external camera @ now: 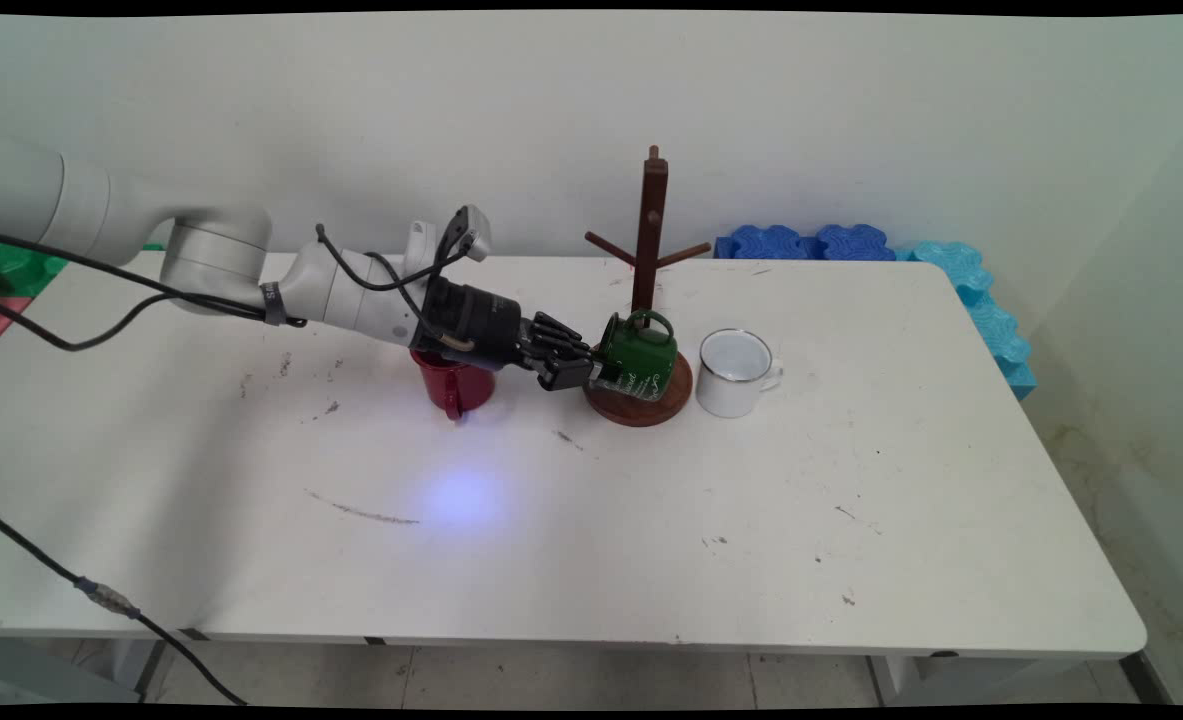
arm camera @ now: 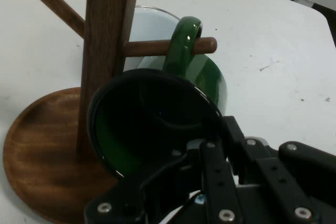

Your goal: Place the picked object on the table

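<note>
My gripper [external camera: 594, 366] [arm camera: 195, 153] is shut on the rim of a green mug [external camera: 641, 352] [arm camera: 207, 80], which lies tilted on its side with its mouth toward the hand. The mug's handle [arm camera: 181, 40] is hooked over a low peg [arm camera: 149, 48] of a dark wooden mug tree [external camera: 651, 225] [arm camera: 107, 35]. The mug hangs just above the tree's round base [external camera: 651, 408] [arm camera: 39, 150]. A white mug [external camera: 736, 372] [arm camera: 149, 22] stands upright right of the base. A red mug [external camera: 456, 385] stands under my wrist, partly hidden.
Blue foam blocks [external camera: 801, 243] line the table's far right corner and right edge [external camera: 996, 325]. Green and red foam pieces [external camera: 6, 275] lie at the far left. Black cables [external camera: 101, 600] hang off the arm and cross the front left.
</note>
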You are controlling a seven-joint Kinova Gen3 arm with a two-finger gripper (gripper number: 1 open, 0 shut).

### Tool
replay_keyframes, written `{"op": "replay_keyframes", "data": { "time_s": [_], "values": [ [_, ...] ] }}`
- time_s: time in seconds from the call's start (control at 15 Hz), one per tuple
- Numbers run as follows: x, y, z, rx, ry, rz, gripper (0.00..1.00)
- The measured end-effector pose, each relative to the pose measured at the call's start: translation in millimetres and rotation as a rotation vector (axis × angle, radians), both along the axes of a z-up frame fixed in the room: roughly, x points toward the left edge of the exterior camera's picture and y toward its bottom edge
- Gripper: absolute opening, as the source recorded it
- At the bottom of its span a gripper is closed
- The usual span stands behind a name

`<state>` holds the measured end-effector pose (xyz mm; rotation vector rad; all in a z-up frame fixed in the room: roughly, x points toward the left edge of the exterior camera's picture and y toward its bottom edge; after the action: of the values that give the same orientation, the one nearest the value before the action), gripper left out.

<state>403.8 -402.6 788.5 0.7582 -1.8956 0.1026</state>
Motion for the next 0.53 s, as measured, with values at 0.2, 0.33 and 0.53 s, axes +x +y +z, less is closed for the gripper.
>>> {"op": "replay_keyframes", "data": {
  "time_s": [0.2, 0.33, 0.53],
  "values": [
    [-1.3, 2.4, 1.4, -0.001, 0.002, -0.005, 0.00],
    [-1.6, 3.6, 4.2, -0.003, 0.005, -0.008, 0.00],
    [-1.4, 5.8, 9.4, -0.006, 0.008, -0.013, 0.00]
  ]
}}
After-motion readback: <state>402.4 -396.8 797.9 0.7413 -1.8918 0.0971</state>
